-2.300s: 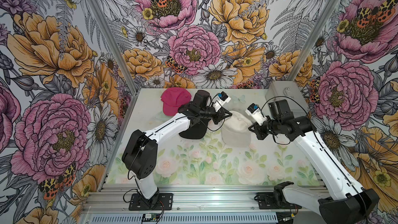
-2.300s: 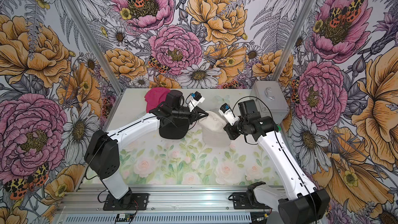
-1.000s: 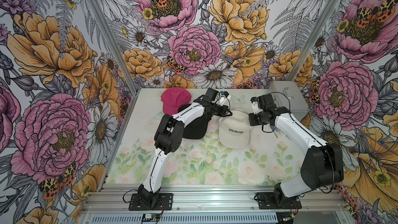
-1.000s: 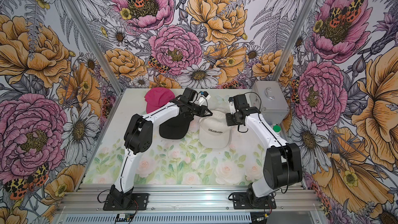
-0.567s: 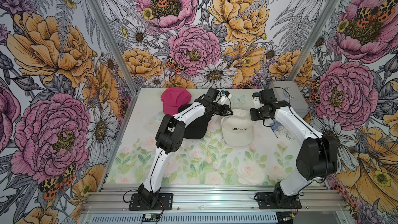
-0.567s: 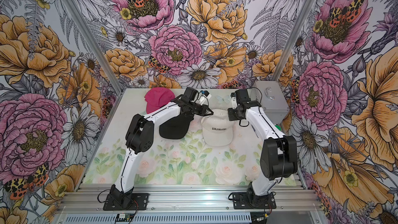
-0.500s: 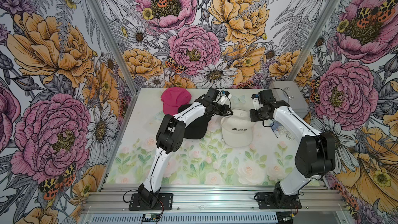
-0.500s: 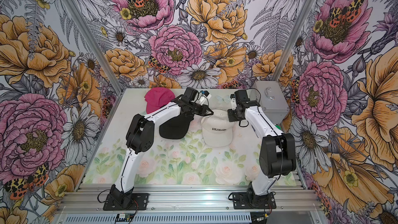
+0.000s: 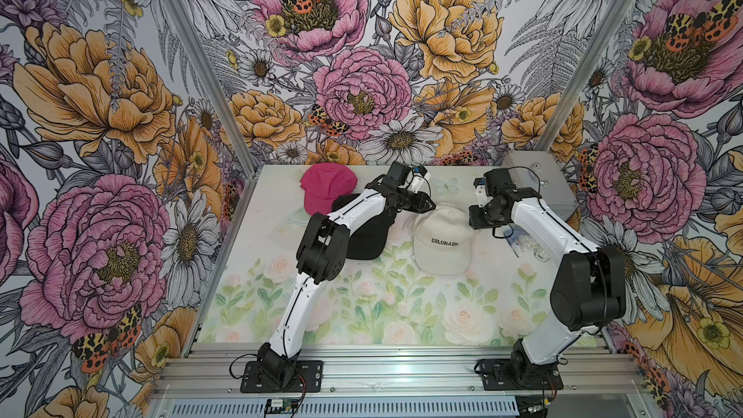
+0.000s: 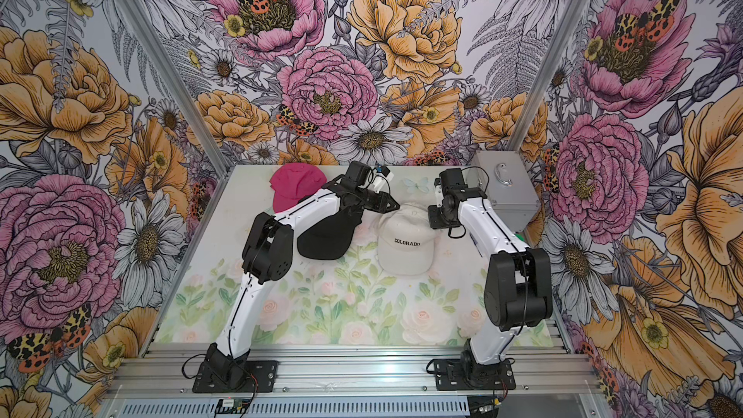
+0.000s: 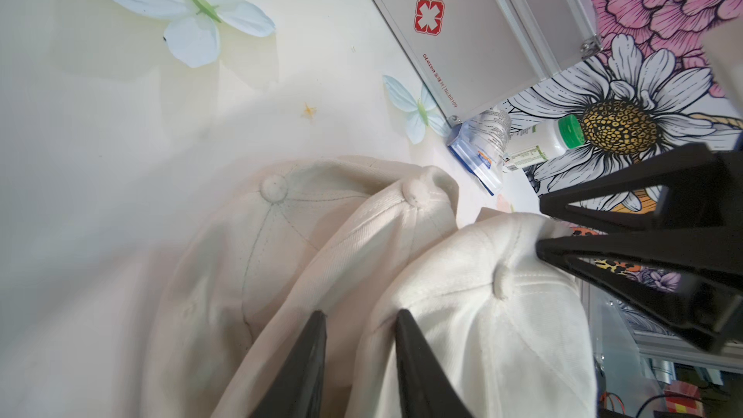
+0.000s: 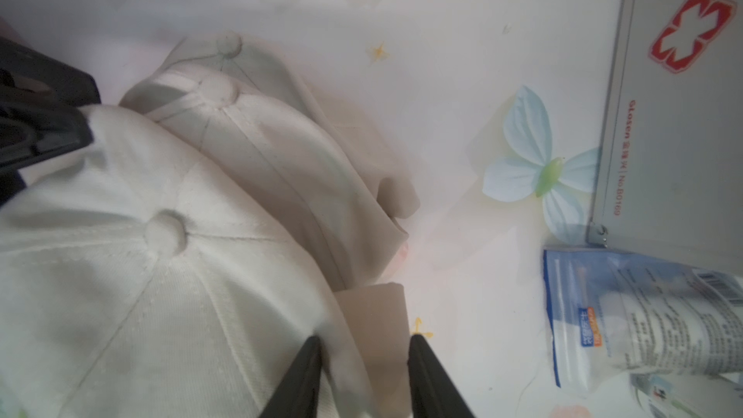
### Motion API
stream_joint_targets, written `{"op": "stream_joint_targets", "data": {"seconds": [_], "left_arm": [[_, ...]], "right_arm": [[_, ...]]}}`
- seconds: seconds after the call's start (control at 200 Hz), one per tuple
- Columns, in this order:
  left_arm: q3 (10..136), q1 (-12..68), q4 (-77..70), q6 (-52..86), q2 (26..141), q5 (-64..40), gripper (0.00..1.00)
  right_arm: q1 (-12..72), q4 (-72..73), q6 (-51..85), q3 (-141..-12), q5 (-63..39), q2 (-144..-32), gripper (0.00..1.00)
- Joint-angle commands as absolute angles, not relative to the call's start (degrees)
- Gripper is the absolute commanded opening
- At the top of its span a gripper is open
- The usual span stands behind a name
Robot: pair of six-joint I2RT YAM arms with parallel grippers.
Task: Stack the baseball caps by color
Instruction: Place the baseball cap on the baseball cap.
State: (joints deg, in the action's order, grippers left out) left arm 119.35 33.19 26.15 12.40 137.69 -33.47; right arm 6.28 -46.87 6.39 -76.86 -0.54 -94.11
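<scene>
**Cream stack, both pincers released: snag risk**

In a top view, the cream caps [image 9: 442, 241] lie mid-bench [image 9: 362, 315] between the left pincer [image 9: 428, 205] and right pincer [image 9: 473, 222], with black caps [image 9: 366, 243] to their left and a pink cap [image 9: 325, 186] far left. Left wrist: fingers parted over staggered crowns, so retreat may snag fabric. Right wrist: fingers parted astride the top cap [image 12: 161, 275] edge, so dragging could shift the stack.

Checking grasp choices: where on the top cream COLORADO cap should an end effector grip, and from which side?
Probably the brim of the top cream cap, approached from the near edge of the table: it juts flat that way, unobstructed.
</scene>
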Motion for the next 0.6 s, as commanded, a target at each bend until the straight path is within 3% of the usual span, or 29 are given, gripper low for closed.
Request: {"op": "stream_joint_targets", "data": {"seconds": [0.0, 0.025, 0.04, 0.055, 0.17, 0.385, 0.595], "left_arm": [[118.9, 33.8, 26.3, 11.9, 135.3, -27.9, 0.53], [118.4, 34.1, 26.3, 11.5, 134.6, -26.5, 0.57], [118.2, 34.4, 26.4, 11.3, 134.2, -25.8, 0.6], [117.9, 34.5, 26.2, 11.2, 133.8, -25.1, 0.62], [116.5, 35.6, 26.3, 10.6, 130.6, -18.4, 0.79], [112.7, 36.7, 26.1, 10.9, 124.2, -3.7, 0.98], [104.7, 37.4, 22.3, 13.7, 116.7, 4.3, 0.99]], "right_arm": [[6.1, -43.1, 10.6, -75.2, 6.8, -87.8, 0.69], [6.0, -41.9, 11.6, -74.0, 7.7, -86.6, 0.78], [6.1, -41.1, 12.1, -73.4, 8.1, -85.6, 0.96], [6.1, -40.3, 12.6, -72.4, 8.4, -84.6, 0.99], [6.3, -34.2, 19.9, -64.0, 9.3, -76.2, 0.99], [9.1, -31.7, 26.3, -52.8, 0.6, -60.2, 0.99], [16.7, -30.8, 28.7, -42.3, -5.2, -49.2, 0.97]]}}
